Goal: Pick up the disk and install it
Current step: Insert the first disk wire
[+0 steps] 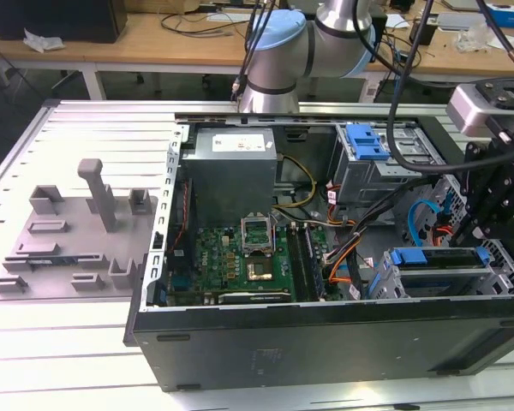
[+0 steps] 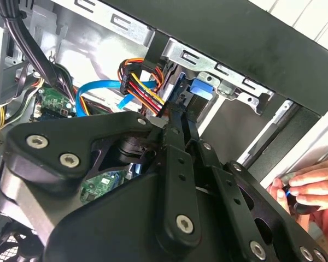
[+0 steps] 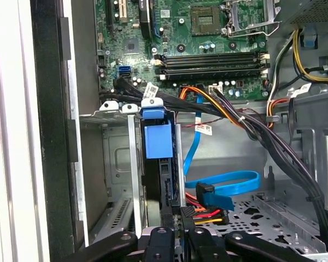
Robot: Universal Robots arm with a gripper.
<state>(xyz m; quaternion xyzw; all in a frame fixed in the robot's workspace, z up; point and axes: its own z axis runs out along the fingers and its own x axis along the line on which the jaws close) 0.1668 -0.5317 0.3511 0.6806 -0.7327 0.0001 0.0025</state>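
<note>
Tool [image 3: 181,232] lowered into open computer case [image 1: 325,338], fingers closed on disk [image 3: 157,164]; disk seated upright in drive cage [image 3: 117,164], blue carrier outward for guided sliding.

The computer case [image 1: 325,342] is matt black sheet metal outside, bare dull steel inside. The disk [image 3: 157,141] wears smooth bright blue plastic. The gripper [image 3: 181,229] is matt black metal with shiny screws.

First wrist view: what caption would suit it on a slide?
The gripper sits at the blue-framed disk standing on edge in the drive cage of an open computer case.
</note>
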